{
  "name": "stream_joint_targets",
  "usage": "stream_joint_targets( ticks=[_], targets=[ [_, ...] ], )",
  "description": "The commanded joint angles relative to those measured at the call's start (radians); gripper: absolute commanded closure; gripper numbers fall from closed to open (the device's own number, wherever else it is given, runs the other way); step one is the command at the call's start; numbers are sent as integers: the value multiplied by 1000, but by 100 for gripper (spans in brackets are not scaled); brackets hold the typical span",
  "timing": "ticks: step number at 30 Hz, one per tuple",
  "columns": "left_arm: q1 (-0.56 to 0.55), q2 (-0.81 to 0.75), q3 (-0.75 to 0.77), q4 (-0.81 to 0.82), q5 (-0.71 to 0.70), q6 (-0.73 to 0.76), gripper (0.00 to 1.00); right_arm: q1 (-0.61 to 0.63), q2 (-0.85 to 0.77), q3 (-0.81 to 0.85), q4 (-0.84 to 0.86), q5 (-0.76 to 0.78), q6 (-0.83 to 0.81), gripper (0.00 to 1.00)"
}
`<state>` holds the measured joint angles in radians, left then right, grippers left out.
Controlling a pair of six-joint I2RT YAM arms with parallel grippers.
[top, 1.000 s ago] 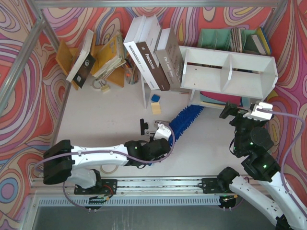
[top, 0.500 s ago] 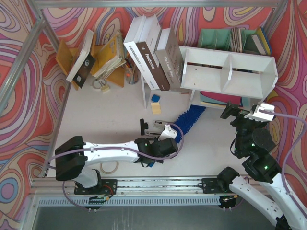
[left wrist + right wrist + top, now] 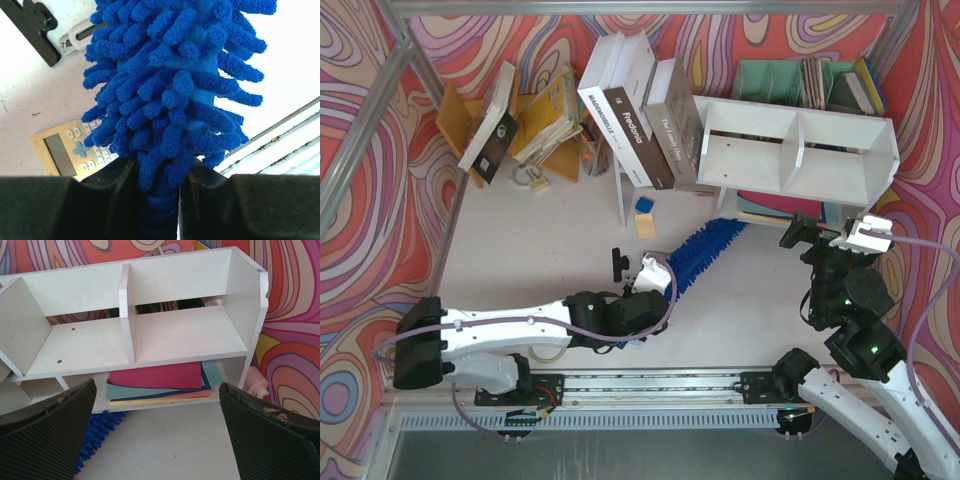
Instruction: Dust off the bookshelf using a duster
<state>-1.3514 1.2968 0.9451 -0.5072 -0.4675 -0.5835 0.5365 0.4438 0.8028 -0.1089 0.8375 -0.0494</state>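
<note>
The duster (image 3: 708,246) lies aslant in mid-table, its fluffy blue head reaching toward the lower left corner of the white bookshelf (image 3: 798,140). My left gripper (image 3: 655,282) is shut on the duster where head meets handle. In the left wrist view the duster (image 3: 175,85) fills the frame, with the left gripper (image 3: 157,200) clamped on its blue stem. My right gripper (image 3: 830,236) stands open in front of the bookshelf, holding nothing. The right wrist view faces the bookshelf (image 3: 126,310) between the wide-apart fingers of the right gripper (image 3: 157,440), and the duster (image 3: 97,432) tip shows at lower left.
Coloured sheets (image 3: 160,380) lie on the shelf's lower level. Large books (image 3: 640,110) lean left of the shelf. An orange book rack (image 3: 455,115) stands at back left, a teal organizer (image 3: 770,80) behind the shelf. A black clip (image 3: 618,262) and a calculator (image 3: 65,152) lie near the duster.
My left arm pushed right with the duster, then drew back left to about where it began. The right arm has barely moved and stays open.
</note>
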Motion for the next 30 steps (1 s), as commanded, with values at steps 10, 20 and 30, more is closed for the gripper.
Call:
stream_joint_targets(
  ticks=[10, 20, 30],
  targets=[
    [15, 260, 101, -76, -16, -74, 100, 0, -6, -4, 35, 10, -13, 1],
    [16, 91, 81, -38, -97, 2, 100, 0, -8, -2, 35, 12, -12, 1],
    [16, 106, 66, -2, -83, 15, 100, 0, -5, -3, 32, 14, -11, 1]
  ],
)
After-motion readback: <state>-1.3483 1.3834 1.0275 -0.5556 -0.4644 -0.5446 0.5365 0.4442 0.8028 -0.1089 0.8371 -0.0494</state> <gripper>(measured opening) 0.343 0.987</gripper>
